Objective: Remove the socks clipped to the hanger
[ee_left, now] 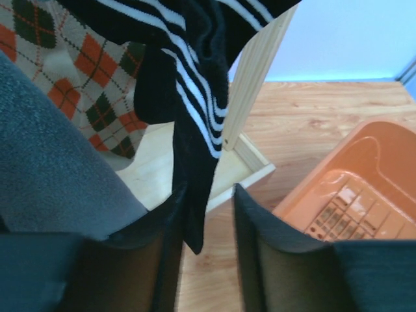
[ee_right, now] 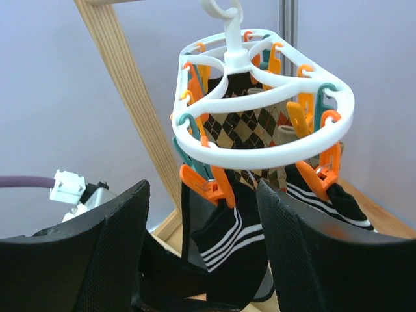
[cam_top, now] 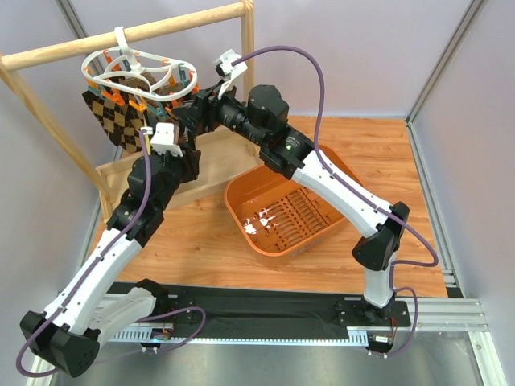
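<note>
The white hanger (ee_right: 273,153) hangs by its hook from the wooden rail (cam_top: 161,28), with orange and teal clips round its ring. A black sock with white stripes (ee_right: 227,240) hangs from an orange clip (ee_right: 207,184). Brown argyle socks (ee_right: 250,127) hang behind it. My right gripper (ee_right: 203,188) is open, one finger on each side of that clip and the striped sock. The striped sock's (ee_left: 195,84) tip hangs between the fingers of my open left gripper (ee_left: 208,192). It touches the left finger, with a gap to the right finger. An argyle sock (ee_left: 78,78) hangs to the left.
An orange slotted basket (cam_top: 282,213) lies on the wooden table right of the rail frame. The frame's upright post (ee_left: 253,78) and base board stand just behind the socks. Both arms crowd under the hanger (cam_top: 133,68).
</note>
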Available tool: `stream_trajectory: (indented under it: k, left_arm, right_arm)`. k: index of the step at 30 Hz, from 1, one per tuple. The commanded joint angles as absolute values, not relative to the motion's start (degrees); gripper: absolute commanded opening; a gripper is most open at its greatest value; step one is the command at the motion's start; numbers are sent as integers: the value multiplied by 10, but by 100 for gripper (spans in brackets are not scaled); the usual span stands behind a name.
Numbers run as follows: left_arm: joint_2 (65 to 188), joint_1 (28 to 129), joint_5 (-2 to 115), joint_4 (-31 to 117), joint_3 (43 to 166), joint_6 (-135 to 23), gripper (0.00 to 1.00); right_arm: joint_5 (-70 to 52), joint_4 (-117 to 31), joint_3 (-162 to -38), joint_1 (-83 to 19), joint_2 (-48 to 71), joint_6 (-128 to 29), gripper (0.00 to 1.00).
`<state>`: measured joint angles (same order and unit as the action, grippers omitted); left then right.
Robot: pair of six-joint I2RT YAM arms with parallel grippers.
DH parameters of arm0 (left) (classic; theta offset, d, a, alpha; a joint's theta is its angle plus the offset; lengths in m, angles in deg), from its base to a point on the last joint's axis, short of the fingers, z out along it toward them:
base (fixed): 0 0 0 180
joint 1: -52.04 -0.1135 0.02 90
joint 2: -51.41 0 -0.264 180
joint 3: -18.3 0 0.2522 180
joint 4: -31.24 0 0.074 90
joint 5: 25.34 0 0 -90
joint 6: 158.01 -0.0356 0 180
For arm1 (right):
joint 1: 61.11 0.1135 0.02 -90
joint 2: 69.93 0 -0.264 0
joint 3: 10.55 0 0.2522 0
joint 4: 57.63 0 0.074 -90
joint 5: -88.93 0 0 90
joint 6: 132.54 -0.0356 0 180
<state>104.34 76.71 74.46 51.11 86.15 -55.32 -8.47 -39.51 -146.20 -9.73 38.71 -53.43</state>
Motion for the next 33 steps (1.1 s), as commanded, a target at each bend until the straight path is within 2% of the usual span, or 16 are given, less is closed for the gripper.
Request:
stream_trajectory:
  k: [1, 3, 5, 8, 9, 33]
  left_arm:
    - [1043, 759, 752, 470, 850, -556, 37]
    - [1042, 757, 744, 461, 843, -554, 27]
    - [1041, 757, 734, 468, 843, -550, 22]
    - [1032, 757, 714, 481, 843, -541, 9]
    - [1027, 757, 708, 481, 837, -539, 1]
    - [947, 757, 655, 461, 798, -507, 0]
  right_arm:
    - [-79, -425, -1504, -88, 404, -526, 68]
    - [-77, -422, -1519, -85, 414, -526, 68]
    - [-70, -420, -1525, -84, 420, -526, 67]
    - [-53, -421, -1524, -83, 421, -539, 66]
    - [-44, -422, -1523, -84, 420, -542, 65]
    - [-50, -389, -1515, -74, 425, -540, 52]
